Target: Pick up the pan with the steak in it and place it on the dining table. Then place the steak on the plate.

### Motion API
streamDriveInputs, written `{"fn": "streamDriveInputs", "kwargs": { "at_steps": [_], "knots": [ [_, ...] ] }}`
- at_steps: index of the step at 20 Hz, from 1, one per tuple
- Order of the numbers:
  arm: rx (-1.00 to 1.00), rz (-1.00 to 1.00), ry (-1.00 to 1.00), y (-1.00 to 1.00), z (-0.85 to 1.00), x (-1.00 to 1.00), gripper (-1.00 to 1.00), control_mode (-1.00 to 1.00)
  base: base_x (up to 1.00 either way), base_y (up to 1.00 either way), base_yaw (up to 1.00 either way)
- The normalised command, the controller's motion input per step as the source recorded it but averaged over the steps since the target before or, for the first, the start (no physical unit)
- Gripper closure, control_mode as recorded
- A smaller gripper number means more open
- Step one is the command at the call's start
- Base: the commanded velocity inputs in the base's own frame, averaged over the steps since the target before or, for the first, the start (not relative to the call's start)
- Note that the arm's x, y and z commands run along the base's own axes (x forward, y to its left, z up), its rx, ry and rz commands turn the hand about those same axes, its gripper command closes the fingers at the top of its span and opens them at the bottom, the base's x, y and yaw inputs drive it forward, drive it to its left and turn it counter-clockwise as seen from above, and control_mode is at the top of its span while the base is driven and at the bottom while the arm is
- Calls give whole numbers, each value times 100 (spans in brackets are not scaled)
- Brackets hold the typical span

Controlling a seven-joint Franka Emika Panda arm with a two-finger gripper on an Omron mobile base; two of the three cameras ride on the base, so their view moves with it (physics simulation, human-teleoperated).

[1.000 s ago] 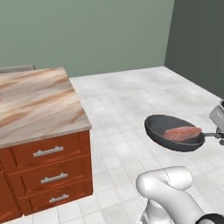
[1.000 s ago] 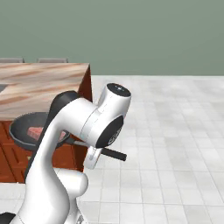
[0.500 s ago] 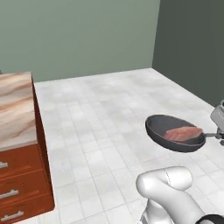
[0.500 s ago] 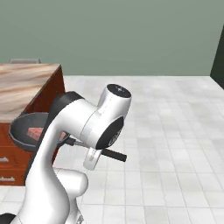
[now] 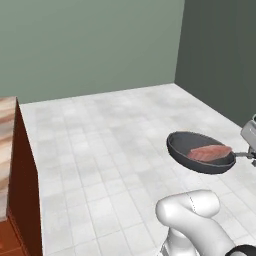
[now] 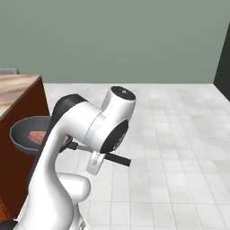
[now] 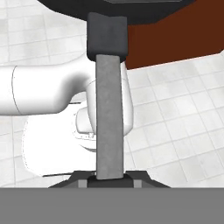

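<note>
The tool is clamped on the thin straight handle of the pan, which hangs level in the air over the pale tiled floor. The pan is small, round and dark grey with shallow sides; the steak, a flat pinkish-red slab with paler marbling, lies inside toward the handle. No writing can be read. The marble-topped worktop edge sits far left, with open floor between.
</note>
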Motion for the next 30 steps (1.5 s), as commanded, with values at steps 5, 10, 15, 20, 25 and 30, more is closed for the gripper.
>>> {"fn": "streamDriveInputs", "kwargs": {
  "at_steps": [5, 10, 15, 20, 25, 30],
  "knots": [
    [0, 0, 0, 0, 0, 0, 100, 100, 100, -12, 0],
    [0, 0, 0, 0, 0, 0, 100, 100, 100, -9, 0],
    [0, 0, 0, 0, 0, 0, 100, 100, 100, -6, 1],
    [0, 0, 0, 0, 0, 0, 100, 100, 100, -3, 1],
    [0, 0, 0, 0, 0, 0, 100, 100, 100, -2, 1],
    [0, 0, 0, 0, 0, 0, 100, 100, 100, 0, 2]
  ]
}}
